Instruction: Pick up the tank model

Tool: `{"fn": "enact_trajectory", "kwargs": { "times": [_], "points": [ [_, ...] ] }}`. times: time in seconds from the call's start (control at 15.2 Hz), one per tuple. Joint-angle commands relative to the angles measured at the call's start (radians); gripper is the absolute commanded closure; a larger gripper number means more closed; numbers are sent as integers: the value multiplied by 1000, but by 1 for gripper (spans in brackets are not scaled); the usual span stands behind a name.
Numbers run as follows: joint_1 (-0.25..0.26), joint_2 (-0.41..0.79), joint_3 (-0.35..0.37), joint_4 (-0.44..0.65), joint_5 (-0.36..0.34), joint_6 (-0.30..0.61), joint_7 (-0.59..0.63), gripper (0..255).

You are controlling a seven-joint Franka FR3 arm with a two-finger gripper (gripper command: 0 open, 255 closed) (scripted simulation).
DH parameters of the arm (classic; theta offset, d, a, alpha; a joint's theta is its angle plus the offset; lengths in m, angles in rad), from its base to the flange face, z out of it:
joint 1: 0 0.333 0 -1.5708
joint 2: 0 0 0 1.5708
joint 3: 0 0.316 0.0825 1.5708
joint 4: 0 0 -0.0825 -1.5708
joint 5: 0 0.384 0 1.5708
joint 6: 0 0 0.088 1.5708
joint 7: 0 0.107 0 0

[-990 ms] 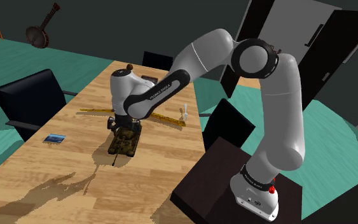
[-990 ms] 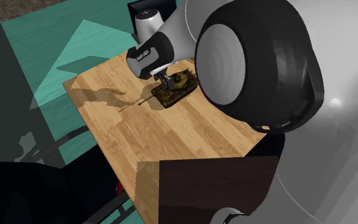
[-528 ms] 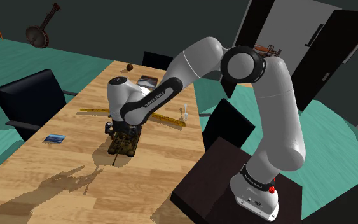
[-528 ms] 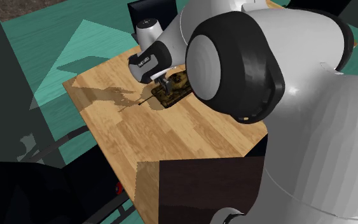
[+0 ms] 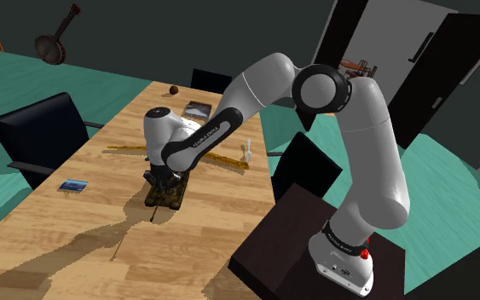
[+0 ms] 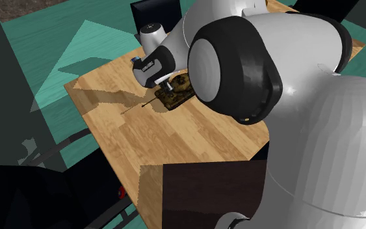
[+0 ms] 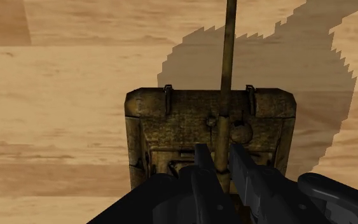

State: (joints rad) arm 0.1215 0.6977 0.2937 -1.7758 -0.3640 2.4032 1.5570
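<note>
The tank model [image 5: 166,196] is a camouflaged olive-brown toy standing on the wooden table [image 5: 76,239], its thin barrel pointing toward the table's near end. My black gripper [image 5: 163,178] is lowered straight onto its top. In the wrist view the two fingers [image 7: 201,160] clasp the rear of the barrel on the tank model [image 7: 171,121], so my gripper [image 7: 221,160] is shut on it. The second exterior view has the tank model [image 6: 175,95] under my gripper [image 6: 167,85], partly hidden by the big arm joint. The tank rests on the table.
A long golden strip [image 5: 222,161] lies across the table just behind the tank. A small blue card [image 5: 73,185], a white utensil [image 5: 248,152], a book [image 5: 198,108] and a brown ball [image 5: 172,89] lie around. Black chairs [image 5: 37,136] flank the table. The dark stand [image 5: 285,243] is at the near right.
The hand has come down onto the tank and its fingers have closed on the barrel's rear. The elbow has dropped and swung left. The tank has not moved.
</note>
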Motion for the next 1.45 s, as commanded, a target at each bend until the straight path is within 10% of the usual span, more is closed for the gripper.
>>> {"fn": "enact_trajectory", "kwargs": {
  "times": [0.0,1.39],
  "points": [
    [0,1,0,0,0,0,0,255],
    [-33,-143,46,-11,60,-129,-43,255]
  ]
}}
